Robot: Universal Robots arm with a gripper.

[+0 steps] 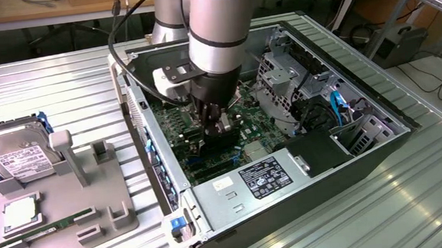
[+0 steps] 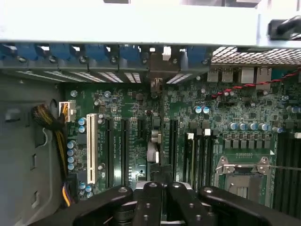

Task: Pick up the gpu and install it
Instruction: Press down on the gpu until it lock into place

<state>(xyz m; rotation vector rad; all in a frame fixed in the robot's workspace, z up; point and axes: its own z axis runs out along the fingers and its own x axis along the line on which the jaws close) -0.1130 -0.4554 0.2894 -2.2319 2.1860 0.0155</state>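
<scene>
My gripper (image 1: 212, 127) is lowered inside the open computer case (image 1: 378, 114), just above the green motherboard (image 1: 250, 136). It is shut on the gpu (image 1: 220, 137), whose black heatsink shows below the fingers. In the wrist view the gpu (image 2: 155, 141) appears edge-on as a thin card running from my gripper (image 2: 159, 186) toward the case's rear wall, with its silver end bracket (image 2: 157, 77) at the rear slot openings. The card stands over the black expansion slots (image 2: 123, 146) at the middle of the board; I cannot tell whether it is seated.
A white slot (image 2: 91, 148) and yellow cables (image 2: 51, 122) lie to one side of the card, the CPU socket (image 2: 242, 172) to the other. The power supply (image 1: 265, 177) and drive cage (image 1: 281, 78) crowd the case. Outside, a grey fixture (image 1: 62, 213) holds a hard drive (image 1: 18, 155) and memory stick (image 1: 47, 227).
</scene>
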